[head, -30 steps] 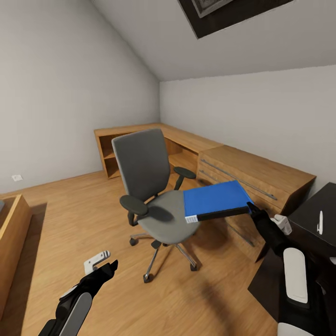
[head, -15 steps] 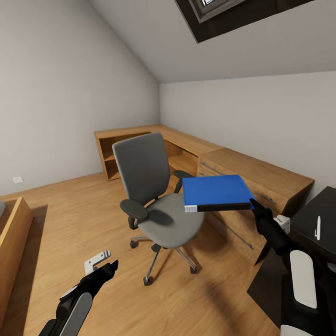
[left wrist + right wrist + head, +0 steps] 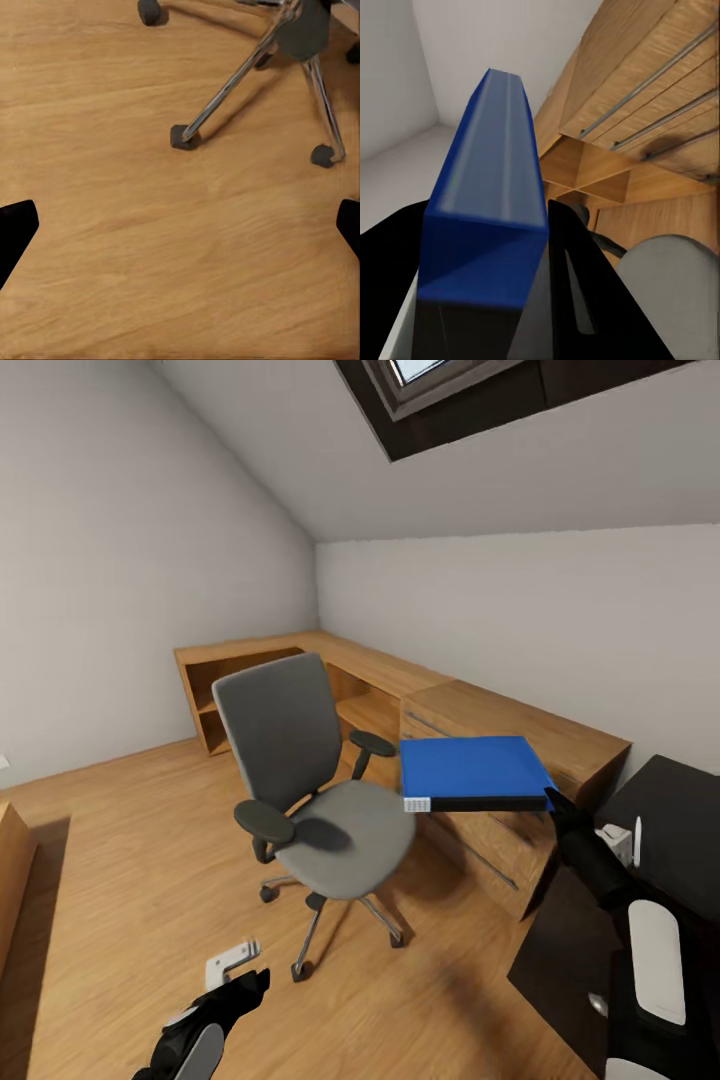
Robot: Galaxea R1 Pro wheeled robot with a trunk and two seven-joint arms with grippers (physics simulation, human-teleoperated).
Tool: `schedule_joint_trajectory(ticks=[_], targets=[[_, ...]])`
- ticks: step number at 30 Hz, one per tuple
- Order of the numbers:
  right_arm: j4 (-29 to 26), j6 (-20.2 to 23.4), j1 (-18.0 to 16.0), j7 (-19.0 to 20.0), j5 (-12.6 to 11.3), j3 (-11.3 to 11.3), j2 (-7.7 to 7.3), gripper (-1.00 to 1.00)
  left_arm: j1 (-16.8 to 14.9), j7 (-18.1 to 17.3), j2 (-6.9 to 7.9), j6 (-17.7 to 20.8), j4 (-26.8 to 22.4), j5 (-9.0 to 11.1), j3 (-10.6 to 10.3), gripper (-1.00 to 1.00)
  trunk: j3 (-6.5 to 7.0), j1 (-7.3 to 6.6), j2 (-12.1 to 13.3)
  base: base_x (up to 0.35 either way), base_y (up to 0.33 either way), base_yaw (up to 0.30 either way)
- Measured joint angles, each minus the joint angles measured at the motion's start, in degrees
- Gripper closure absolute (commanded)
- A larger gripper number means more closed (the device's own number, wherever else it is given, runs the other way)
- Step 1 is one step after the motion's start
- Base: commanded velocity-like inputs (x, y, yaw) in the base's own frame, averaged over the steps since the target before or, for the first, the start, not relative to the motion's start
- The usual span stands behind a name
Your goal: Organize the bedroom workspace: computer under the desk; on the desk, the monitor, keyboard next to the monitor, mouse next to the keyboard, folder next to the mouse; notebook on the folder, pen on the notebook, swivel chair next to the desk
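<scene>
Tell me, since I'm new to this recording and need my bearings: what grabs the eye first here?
The bright blue folder stands out most, held level in the air by the right gripper, clear of the seat and just right of the swivel chair. That grey chair sits mid-room on the wood floor, in front of a wooden corner cabinet. The black desk with a white pen edges in at the right.

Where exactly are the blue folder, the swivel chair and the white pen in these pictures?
folder [image 3: 470, 766]: head view, middle of its blue cover.
swivel chair [image 3: 350, 836]: head view, middle of the grey seat cushion.
pen [image 3: 636, 840]: head view, mid-shaft, on the black desk top.
</scene>
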Motion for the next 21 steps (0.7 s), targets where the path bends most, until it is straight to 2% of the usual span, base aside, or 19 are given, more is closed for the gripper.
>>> schedule_joint_trajectory(ticks=[3, 7, 8, 10, 12, 15, 21], targets=[[-0.04, 0.0, 0.0, 0.0, 0.0, -0.04, -0.04, 1.0, 0.0, -0.04, 0.13, -5.78, 6.52, 0.15, -0.23, -1.0, 0.54, -0.66, 1.2, 0.0, 0.0, -0.266], [-0.04, 0.0, 0.0, -0.04, 0.01, -0.05, 0.0, 1.0, -0.01, -0.14, 0.25, -10.18, 13.25, 0.18, -0.27, -1.0, 1.26, -1.54, 2.81, 0.0, 0.0, -0.266], [-0.03, 0.0, 0.0, -0.06, 0.02, -0.05, 0.08, 1.0, 0.01, -0.14, 0.28, -11.69, 17.5, 0.24, -0.31, -1.0, 1.43, -1.76, 3.21, 0.0, 0.0, -0.266], [0.0, 0.0, 0.0, -0.06, 0.02, -0.06, 0.15, 1.0, -0.01, -0.16, 0.29, -12.38, 20.98, 0.14, -0.54, -1.0, 1.79, -2.2, 4.01, 0.0, 0.0, -0.266], [-0.02, 0.06, 0.0, -0.11, 0.03, -0.06, 0.25, 1.0, 0.0, -0.21, 0.24, -13.53, 27.02, 0.11, -1.54, -1.0, 2.15, -2.64, 4.81, 0.0, 0.0, -0.266], [-0.19, 0.14, 0.0, -0.16, -0.01, -0.22, 0.25, 1.0, -0.01, -0.65, 0.09, -16.04, 32.07, 0.14, -2.5, -1.0, 2.69, -3.3, 6.02, 0.0, 0.0, -0.266], [-0.39, 0.18, 0.0, -0.16, -0.21, -1.11, 0.13, 1.0, -0.02, -5.29, 0.11, -18.07, 37.75, 0.15, -3.67, -1.0, 3.77, -4.61, 8.42, 0.0, 0.0, -0.267]])
